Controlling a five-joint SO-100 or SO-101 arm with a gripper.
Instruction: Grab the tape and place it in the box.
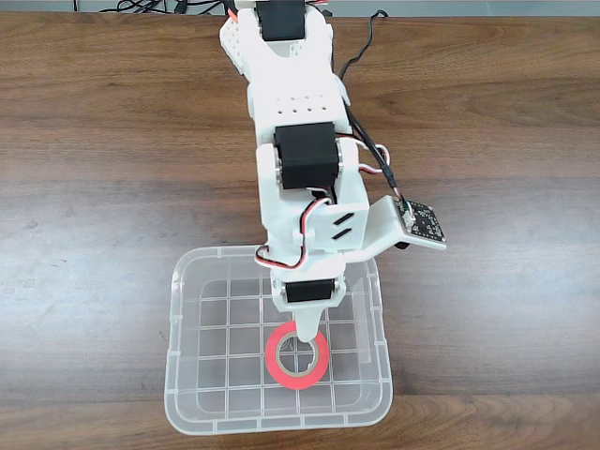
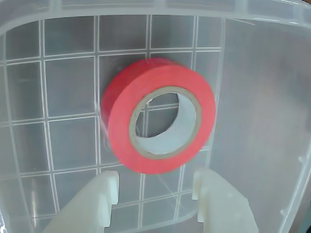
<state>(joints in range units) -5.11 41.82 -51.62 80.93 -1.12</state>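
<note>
The tape (image 2: 158, 116) lies flat on the gridded floor of the box (image 1: 178, 375), near its middle in the fixed view. The claw (image 2: 155, 194) hangs just above, fingers apart, holding nothing. Likely light, stiff; best pinched across the ring wall.

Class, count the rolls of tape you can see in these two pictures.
1. The tape lies flat inside the box, just beyond the hand; the wrist view shows the same roll. The arm could hide more.
</note>
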